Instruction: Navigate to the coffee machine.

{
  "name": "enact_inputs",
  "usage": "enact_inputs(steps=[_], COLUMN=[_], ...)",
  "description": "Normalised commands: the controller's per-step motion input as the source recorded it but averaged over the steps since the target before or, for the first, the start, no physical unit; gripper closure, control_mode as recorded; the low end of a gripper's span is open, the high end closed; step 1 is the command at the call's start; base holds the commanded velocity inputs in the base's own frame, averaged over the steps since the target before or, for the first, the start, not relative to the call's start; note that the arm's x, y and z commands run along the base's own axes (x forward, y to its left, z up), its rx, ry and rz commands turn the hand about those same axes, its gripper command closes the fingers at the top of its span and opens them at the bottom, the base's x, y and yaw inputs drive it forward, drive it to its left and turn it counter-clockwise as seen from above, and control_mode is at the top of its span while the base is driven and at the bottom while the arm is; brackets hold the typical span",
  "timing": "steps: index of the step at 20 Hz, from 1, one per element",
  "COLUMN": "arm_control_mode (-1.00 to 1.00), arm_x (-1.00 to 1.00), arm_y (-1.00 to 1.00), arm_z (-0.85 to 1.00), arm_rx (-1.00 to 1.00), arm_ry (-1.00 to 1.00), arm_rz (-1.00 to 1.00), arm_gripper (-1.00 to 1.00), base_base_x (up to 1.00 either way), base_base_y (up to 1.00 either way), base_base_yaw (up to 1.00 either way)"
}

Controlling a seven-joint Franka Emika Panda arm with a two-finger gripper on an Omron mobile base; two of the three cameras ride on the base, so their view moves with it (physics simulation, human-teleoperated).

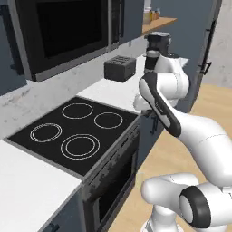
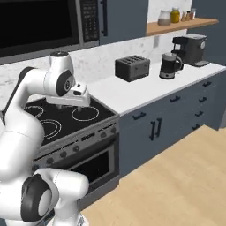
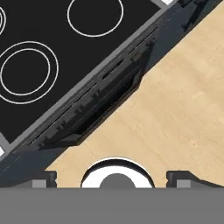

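The coffee machine (image 2: 190, 48) is a boxy dark appliance standing at the far right end of the white counter (image 2: 132, 95), under a wooden shelf. In the left base view, the coffee machine (image 1: 158, 41) peeks out behind my arm's upper joint. My gripper (image 2: 78, 104) hangs over the floor in front of the black cooktop (image 2: 66, 117), far to the left of the machine. In the hand view the gripper (image 3: 114, 178) is open with nothing between its fingertips (image 3: 44, 178), and it looks down on the cooktop (image 3: 65, 52), the oven front and the floor.
A black kettle (image 2: 169, 65) stands just left of the coffee machine, and a dark toaster (image 2: 131, 67) sits further left by the wall. Jars (image 2: 175, 15) line the shelf. A microwave (image 1: 63, 31) hangs above the stove. Light wood floor (image 2: 176, 181) runs along the blue cabinets.
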Motion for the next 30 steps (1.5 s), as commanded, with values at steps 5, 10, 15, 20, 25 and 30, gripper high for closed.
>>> enact_inputs(steps=[5, 10, 15, 20, 25, 30], arm_control_mode=[1.00, 1.00, 1.00, 1.00, 1.00, 1.00], arm_x=[0.00, 0.00, 0.00, 0.00, 0.00, 0.00], arm_y=[0.00, 0.00, 0.00, 0.00, 0.00, 0.00], arm_z=[0.00, 0.00, 0.00, 0.00, 0.00, 0.00], arm_rx=[0.00, 0.00, 0.00, 0.00, 0.00, 0.00], arm_ry=[0.00, 0.00, 0.00, 0.00, 0.00, 0.00], arm_rz=[0.00, 0.00, 0.00, 0.00, 0.00, 0.00], arm_gripper=[-1.00, -1.00, -1.00, -1.00, -1.00, -1.00], base_base_x=[0.31, 0.90, 1.00, 1.00, 1.00, 0.96], base_base_y=[0.00, -0.19, -0.58, -0.66, -0.65, -0.71], base_base_yaw=[-0.70, -0.12, 0.13, 0.13, 0.11, 0.12])
